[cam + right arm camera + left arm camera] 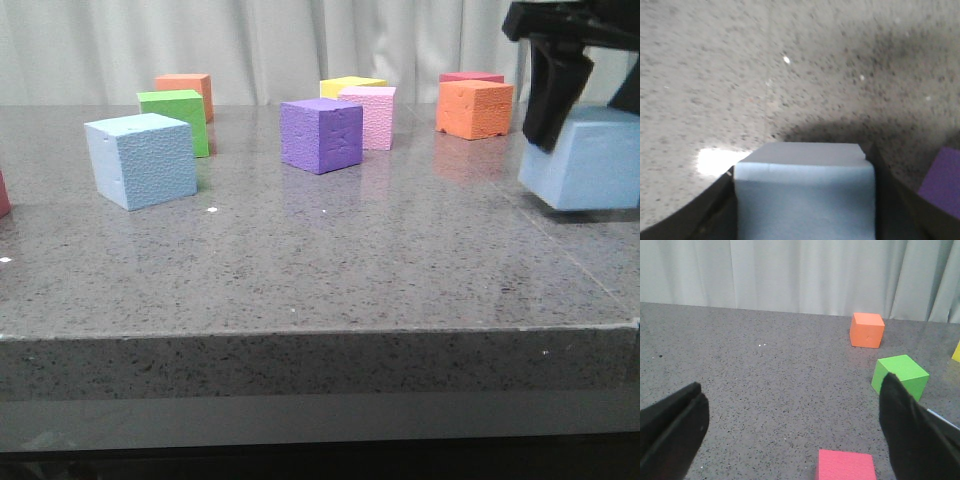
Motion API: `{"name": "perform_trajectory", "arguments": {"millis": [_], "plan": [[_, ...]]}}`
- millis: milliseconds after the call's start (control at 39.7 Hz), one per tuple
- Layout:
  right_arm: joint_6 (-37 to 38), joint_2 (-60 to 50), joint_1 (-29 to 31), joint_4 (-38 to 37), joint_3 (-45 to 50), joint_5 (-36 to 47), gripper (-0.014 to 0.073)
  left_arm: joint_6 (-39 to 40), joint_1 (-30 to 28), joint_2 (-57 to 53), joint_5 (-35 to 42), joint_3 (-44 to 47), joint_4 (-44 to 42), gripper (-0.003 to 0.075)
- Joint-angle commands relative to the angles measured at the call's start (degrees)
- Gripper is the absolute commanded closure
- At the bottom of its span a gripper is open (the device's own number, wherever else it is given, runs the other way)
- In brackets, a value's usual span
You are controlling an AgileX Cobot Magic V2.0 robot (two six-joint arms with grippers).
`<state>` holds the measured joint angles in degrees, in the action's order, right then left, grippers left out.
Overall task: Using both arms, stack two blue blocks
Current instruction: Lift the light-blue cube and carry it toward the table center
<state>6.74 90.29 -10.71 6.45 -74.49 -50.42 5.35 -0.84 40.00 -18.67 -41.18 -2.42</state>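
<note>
Blue block (805,195) held between right gripper (802,200) jaws; no writing legible.

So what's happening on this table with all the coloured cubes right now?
The right gripper has its jaws closed on either side of one blue block at the table's right edge; whether it is lifted is hard to tell. The other blue block sits alone on the left. The left gripper hangs open over bare table, holding nothing. No stack yet.

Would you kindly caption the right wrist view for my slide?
Right gripper closed on a blue block above the speckled table.
</note>
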Motion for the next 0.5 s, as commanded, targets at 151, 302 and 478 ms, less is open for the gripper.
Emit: {"name": "perform_trajectory", "arguments": {"millis": [151,302,478], "plan": [[-4.6,-2.1,-9.1,0.9,-8.2,2.5,0.0265,0.2,-0.1,0.1,4.9,-2.1,0.2,0.0048],[-4.8,0.4,-15.5,0.9,-11.9,2.6,0.0265,0.2,-0.1,0.1,4.9,-2.1,0.2,0.0048],[-4.8,4.8,-20.8,0.9,-14.1,2.8,0.0263,0.2,-0.1,0.1,4.9,-2.1,0.2,0.0048]]}}
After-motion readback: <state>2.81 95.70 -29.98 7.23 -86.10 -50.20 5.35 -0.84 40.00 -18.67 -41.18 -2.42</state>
